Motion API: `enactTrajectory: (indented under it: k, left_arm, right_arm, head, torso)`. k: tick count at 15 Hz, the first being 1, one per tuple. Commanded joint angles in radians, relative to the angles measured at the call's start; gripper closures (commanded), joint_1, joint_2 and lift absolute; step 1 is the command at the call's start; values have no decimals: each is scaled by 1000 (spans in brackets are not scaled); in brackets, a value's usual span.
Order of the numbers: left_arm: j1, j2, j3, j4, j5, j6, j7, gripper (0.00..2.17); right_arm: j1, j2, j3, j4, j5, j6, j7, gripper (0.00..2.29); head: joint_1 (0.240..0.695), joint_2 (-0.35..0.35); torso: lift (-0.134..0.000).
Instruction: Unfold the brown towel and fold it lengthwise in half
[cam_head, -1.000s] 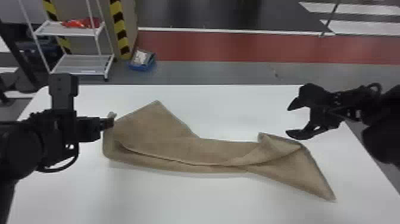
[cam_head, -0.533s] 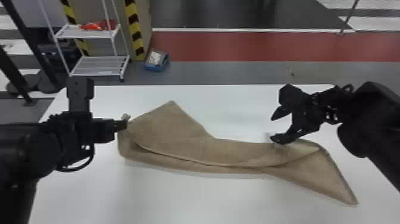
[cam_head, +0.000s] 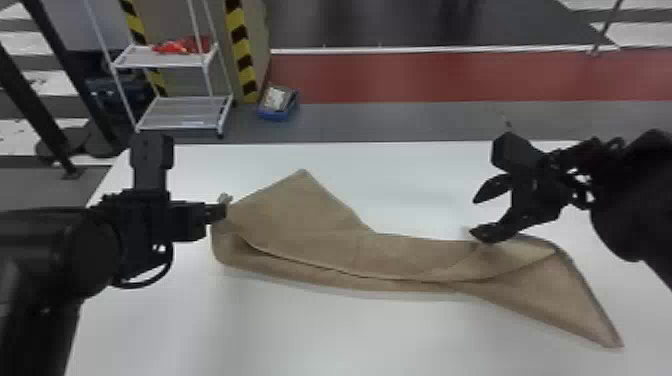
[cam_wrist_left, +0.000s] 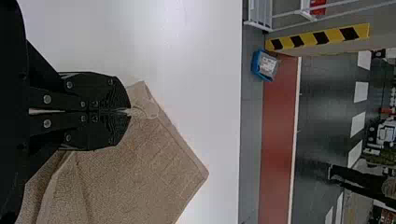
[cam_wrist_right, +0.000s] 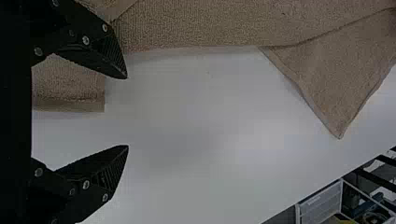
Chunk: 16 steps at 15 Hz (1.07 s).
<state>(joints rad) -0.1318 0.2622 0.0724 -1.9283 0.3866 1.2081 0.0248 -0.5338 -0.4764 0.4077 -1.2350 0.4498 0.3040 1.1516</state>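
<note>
At centre left of the head view, find the left fingers (cam_head: 215, 212) pressed together on the brown towel (cam_head: 360, 255), near a corner. Follow the folded-over strip rightward across the middle of the bench (cam_head: 300, 340). Expect light, limp, grippy terry, hard to harm but quick to bunch. At centre right, see the right fingers (cam_head: 492, 189) spread wide, empty, by the upper edge; cannot tell whether touching. Best pinch a hemmed corner there, clear of the loose point at lower right.

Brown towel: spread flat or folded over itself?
Folded over itself: in the head view the towel lies in overlapping layers, a long edge running across its lower layer.
</note>
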Motion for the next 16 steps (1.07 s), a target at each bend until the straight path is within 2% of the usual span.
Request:
enactTrajectory:
  k: [1,5,8,11,16]
  left_arm:
    - [4,0,0,0,2,0,0,1433]
    - [8,5,3,-1,2,0,0,1433]
    - [9,5,1,0,2,0,-2,1433]
    - [11,5,0,-1,2,0,-2,1433]
    - [20,6,3,-1,2,-3,-6,1433]
  right_arm:
    - [14,-8,-3,-9,-2,18,16,407]
    - [17,-31,-37,-12,-17,36,22,407]
    - [20,-31,-37,0,-5,48,22,407]
    - [17,-22,-35,42,3,45,22,529]
    - [0,12,-27,89,13,45,22,532]
  head:
    - [695,38]
    - [695,27]
    - [695,15]
    - [695,5]
    - [695,3]
  torso:
    - [-123]
    - [-123]
    - [-123]
    - [-123]
    - [-123]
